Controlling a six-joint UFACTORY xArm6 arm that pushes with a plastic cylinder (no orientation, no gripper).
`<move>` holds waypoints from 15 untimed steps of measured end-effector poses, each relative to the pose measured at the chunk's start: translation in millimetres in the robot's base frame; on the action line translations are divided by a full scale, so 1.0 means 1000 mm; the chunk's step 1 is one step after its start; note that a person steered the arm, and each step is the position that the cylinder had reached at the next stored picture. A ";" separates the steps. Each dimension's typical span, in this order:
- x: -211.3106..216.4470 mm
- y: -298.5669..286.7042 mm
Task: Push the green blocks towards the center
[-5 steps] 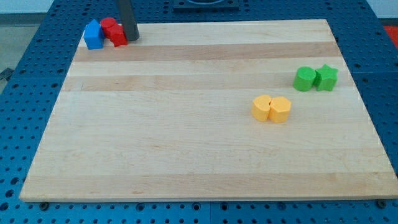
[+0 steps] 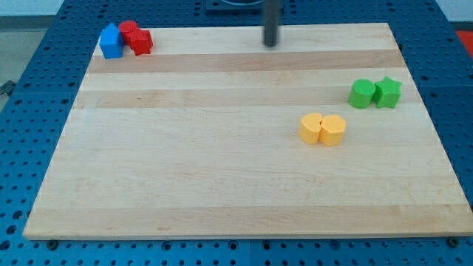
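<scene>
Nearest the view's bottom the board [image 2: 222, 199] carries nothing; a little higher, right of centre, two yellow blocks [image 2: 323, 128] sit touching each other; they lie between the greens and the middle of the board, slightly lower than the greens.

Further up on the view's right are my targets; the green round block [image 2: 361, 94] and the green star [image 2: 388, 91] touch side by side, near the right edge, the round one on the inner side.

At the top edge, just right of the board's midline, my tip [image 2: 271, 44] rests on the wood, blurred; it has no fingers to open or close, being a plain rod touching no block. Far off in the top left corner a blue block [image 2: 111, 41] and two red blocks [image 2: 136, 38] sit together.

The relation that matters: the greens lie down and to the right of my tip, so I am on their inner side; I judge I must pass round to the star's right before pushing leftward, and a straight leftward push should pass just above the yellows.
</scene>
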State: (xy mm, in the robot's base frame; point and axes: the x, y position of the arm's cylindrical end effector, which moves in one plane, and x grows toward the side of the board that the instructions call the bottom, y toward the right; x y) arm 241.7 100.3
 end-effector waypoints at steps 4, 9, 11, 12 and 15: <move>0.056 0.245; 0.155 0.179; 0.155 0.119; 0.156 0.118; 0.120 0.176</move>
State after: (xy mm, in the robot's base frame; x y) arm 362.1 276.8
